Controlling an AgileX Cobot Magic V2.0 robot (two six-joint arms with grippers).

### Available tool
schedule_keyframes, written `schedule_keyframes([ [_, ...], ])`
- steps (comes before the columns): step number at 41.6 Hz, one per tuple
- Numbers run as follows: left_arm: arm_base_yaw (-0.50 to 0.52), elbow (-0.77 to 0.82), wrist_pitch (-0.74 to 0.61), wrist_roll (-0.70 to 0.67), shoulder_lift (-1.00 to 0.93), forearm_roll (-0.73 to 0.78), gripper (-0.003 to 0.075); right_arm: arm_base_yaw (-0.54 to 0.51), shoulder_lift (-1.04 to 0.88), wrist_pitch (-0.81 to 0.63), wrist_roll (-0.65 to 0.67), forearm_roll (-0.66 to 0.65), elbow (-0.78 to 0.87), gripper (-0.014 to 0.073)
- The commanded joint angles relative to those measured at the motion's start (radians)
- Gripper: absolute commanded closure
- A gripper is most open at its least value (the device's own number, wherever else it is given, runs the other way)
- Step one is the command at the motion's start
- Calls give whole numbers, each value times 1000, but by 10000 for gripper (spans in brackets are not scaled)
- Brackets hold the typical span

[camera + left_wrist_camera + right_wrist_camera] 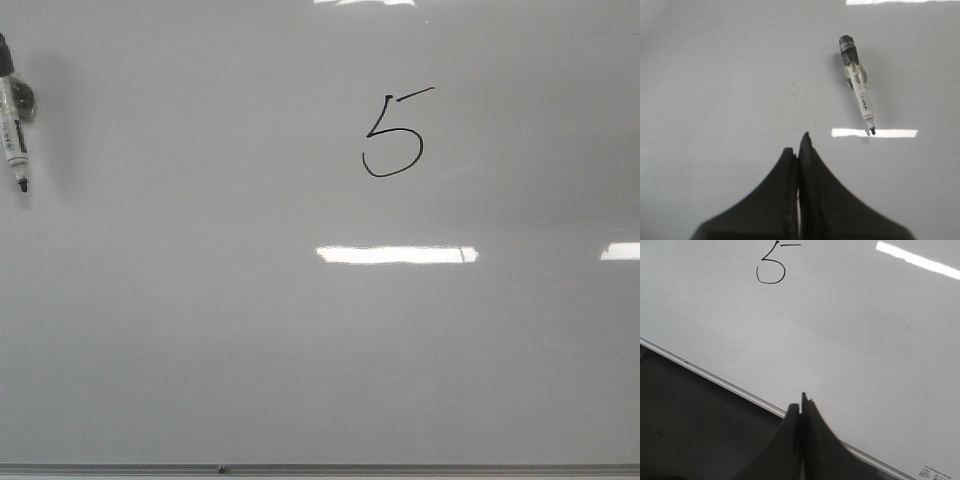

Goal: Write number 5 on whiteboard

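Note:
The whiteboard (300, 350) fills the front view, glossy grey-white with a thin grey frame along its near edge. A black hand-drawn number 5 (393, 135) stands on it, right of centre, towards the far side; it also shows in the right wrist view (772, 264). A marker (14, 125) with a white body and black end lies uncapped on the board at the far left, and shows in the left wrist view (857, 82). My left gripper (799, 147) is shut and empty. My right gripper (801, 405) is shut and empty over the board's frame (715, 377).
Bright rectangular light reflections (397, 254) lie across the board. In the right wrist view a dark surface (685, 425) lies beyond the board's frame. A small label (935, 472) sits at one corner of the board.

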Motion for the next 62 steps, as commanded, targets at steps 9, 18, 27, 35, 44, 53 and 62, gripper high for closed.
schedule_keyframes([
  [9, -7, 5, -114, -12, -17, -3, 741, -5, 7, -68, -10, -5, -22, 663],
  [18, -7, 5, -114, -12, -15, -3, 741, -5, 7, -67, -10, -5, -22, 663],
  [27, -13, 5, -114, -12, -15, -3, 741, -5, 7, -67, -10, -5, -22, 663],
  [35, -57, 5, -114, -12, -14, -3, 741, -5, 7, -67, -10, -5, -22, 663],
  [44, -57, 5, -114, -12, -14, -3, 741, -5, 7, -67, -10, -5, -22, 663],
  [53, -57, 5, -114, -12, -14, -3, 741, -5, 7, -67, -10, -5, -22, 663],
  [62, -57, 5, -114, -12, -14, -3, 741, -17, -6, -77, -10, -4, 7, 663],
])
